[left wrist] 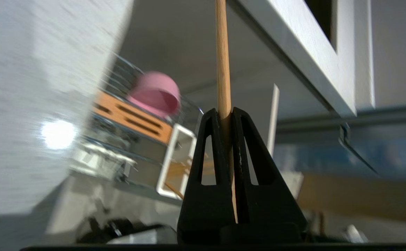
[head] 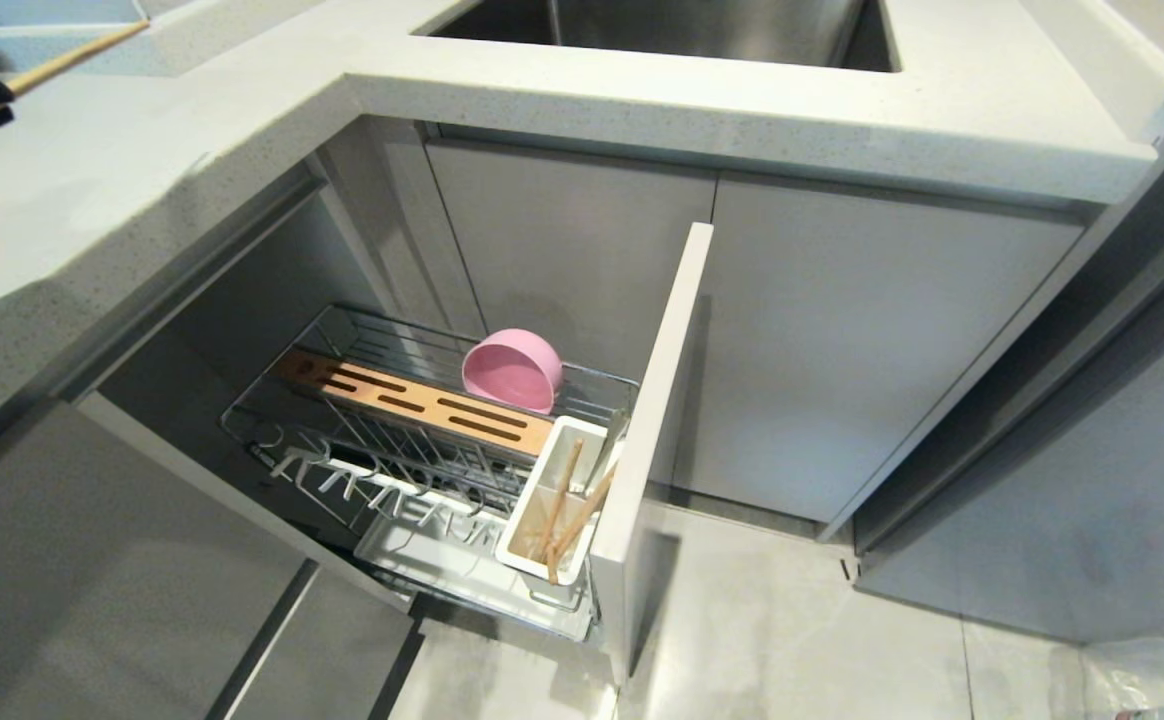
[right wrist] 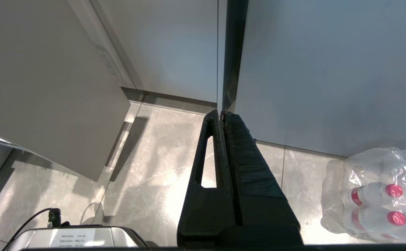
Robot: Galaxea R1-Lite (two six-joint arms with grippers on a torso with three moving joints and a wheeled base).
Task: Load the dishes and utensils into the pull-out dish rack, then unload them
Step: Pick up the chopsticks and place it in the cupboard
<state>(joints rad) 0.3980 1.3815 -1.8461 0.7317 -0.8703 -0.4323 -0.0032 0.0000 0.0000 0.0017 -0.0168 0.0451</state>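
Over the pale countertop [head: 142, 170], left tool [left wrist: 226, 115] is clamped tight around one wooden chopstick [left wrist: 223, 52].

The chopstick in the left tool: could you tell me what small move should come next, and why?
Probably lower the chopstick onto the countertop and release: the left tool is clamped on it above the counter, away from the caddy, which holds others.

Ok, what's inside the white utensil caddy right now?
The white utensil caddy holds light wooden chopsticks, leaning toward the front panel. Their lower ends and the caddy's bottom are hidden by its walls; no fork is visible there.
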